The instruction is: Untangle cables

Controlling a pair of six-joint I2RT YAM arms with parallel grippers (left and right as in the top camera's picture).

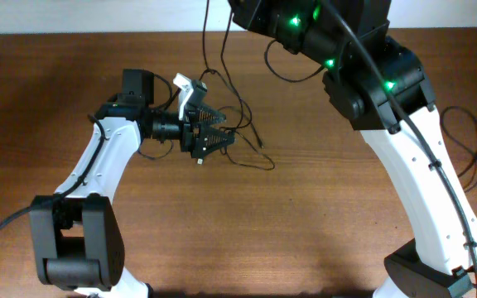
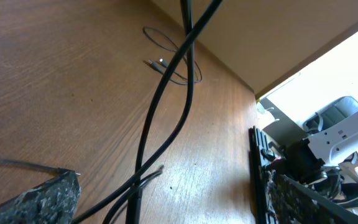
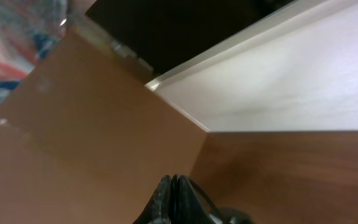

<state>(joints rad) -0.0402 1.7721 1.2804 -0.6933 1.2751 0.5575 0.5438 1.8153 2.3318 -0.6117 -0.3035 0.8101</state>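
Cables [image 2: 188,37] between parted left tool [image 1: 226,130] fingers [image 2: 42,199]

Overhead evenly lit; right wrist view blurry, left wrist's corner overexposed.

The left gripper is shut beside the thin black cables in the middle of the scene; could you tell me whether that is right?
Not quite. The left gripper is open, its jaws spread wide, as the overhead view shows. The rest stands: it sits beside the thin black cables in the middle of the scene.
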